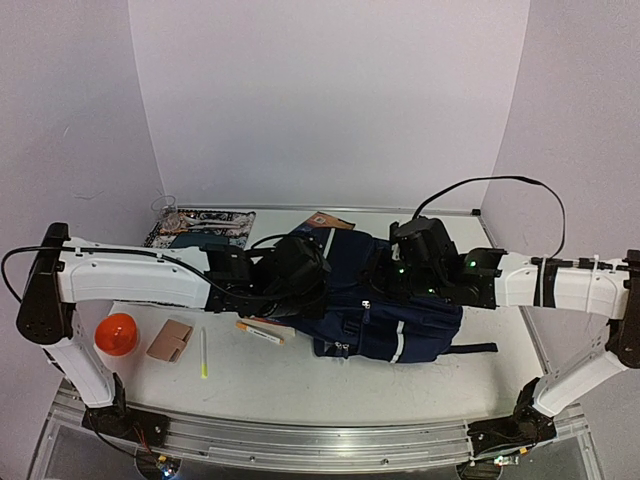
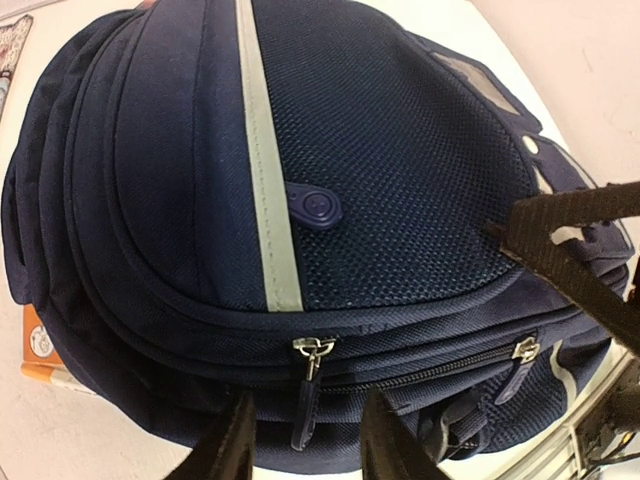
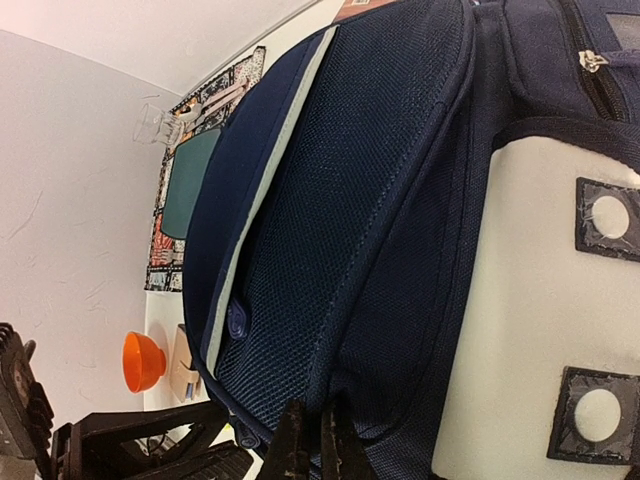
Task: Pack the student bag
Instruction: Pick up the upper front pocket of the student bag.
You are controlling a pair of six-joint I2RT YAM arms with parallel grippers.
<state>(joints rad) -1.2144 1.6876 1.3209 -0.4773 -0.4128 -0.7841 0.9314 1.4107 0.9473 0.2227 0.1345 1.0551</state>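
The backpack (image 1: 400, 310) lay flat in the middle of the table (image 1: 300, 385), front pockets up, between my two arms and a little toward my right. One far corner of it rested on an orange book (image 1: 326, 220). To the left of that, by the back wall, lay the patterned mat (image 1: 200, 228).

My left gripper (image 2: 305, 450) hung low at the bag's edge. Its jaws stood partly apart, one finger (image 2: 235, 450) on each side of a dangling zipper pull (image 2: 305, 405). The pull sat in the gap between them and I saw neither finger touching it, so I had hold of nothing there. A second zipper slider (image 2: 523, 349) sat further along the same track, toward my right.

My right gripper (image 3: 318, 450) reached in from the other side. Its jaws were drawn together, with the tips set against the seam of the mesh front pocket (image 3: 330, 250). I could not tell whether a fold of cloth was nipped between them.

On the bare table to my left, well clear of the bag, were an orange bowl (image 1: 117, 333), a tan case (image 1: 170, 340) just beside it, and a thin yellow-green pen (image 1: 203, 352). An orange-and-white marker (image 1: 260, 332) lay nearer, just off the bag's near left corner and under my left arm.
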